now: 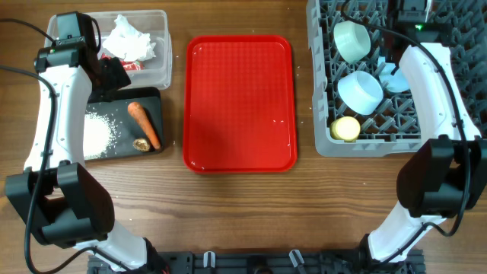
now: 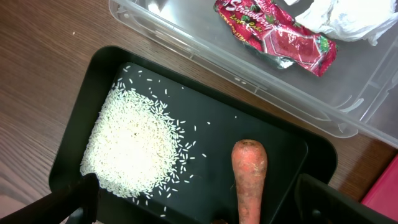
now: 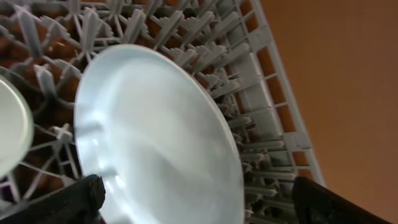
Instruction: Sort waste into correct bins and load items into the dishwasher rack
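Observation:
My left gripper (image 2: 205,211) is open and empty, low over the black tray (image 2: 273,134), which holds rice (image 2: 134,143), a carrot (image 2: 250,180) and a brown scrap (image 1: 141,144). The clear tub (image 2: 205,50) holds the red wrapper (image 2: 277,34) and the napkin (image 2: 348,15). My right gripper (image 3: 199,208) is open, with its fingers wide on either side of the light blue plate (image 3: 155,143) standing in the grey rack (image 1: 323,114). The rack also holds a green bowl (image 1: 351,39), a blue bowl (image 1: 361,91) and a yellow cup (image 1: 346,128). The spoon is out of view.
The red tray (image 1: 240,103) lies between the bins and the rack with nothing on it. Bare wooden table runs along the front edge. My right arm crosses over the rack's right half.

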Controlling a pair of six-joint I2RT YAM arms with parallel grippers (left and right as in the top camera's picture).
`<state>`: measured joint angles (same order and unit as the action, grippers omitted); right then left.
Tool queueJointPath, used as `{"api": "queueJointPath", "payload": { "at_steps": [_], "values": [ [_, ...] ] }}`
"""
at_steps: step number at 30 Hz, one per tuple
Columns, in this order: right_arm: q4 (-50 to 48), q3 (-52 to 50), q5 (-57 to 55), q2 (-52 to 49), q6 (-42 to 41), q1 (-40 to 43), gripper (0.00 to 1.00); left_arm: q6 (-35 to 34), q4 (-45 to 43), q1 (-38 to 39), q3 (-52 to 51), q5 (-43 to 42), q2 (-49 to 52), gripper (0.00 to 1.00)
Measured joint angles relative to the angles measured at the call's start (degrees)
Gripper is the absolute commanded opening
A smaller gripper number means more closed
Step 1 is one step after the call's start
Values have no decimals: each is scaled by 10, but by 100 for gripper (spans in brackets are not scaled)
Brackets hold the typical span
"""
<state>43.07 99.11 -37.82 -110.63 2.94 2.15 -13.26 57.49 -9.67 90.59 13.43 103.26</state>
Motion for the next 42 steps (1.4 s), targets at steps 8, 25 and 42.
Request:
{"api": "queueJointPath", "payload": {
  "at_steps": [8, 25, 42],
  "values": [
    [28, 17, 137, 112, -21, 0, 100, 0, 0, 0, 0, 0, 0, 100],
    [70, 50, 350, 437, -53, 0, 100, 0, 0, 0, 0, 0, 0, 100],
    [-164, -313, 368, 567, -43, 0, 100, 0, 0, 0, 0, 0, 0, 100]
  ]
}}
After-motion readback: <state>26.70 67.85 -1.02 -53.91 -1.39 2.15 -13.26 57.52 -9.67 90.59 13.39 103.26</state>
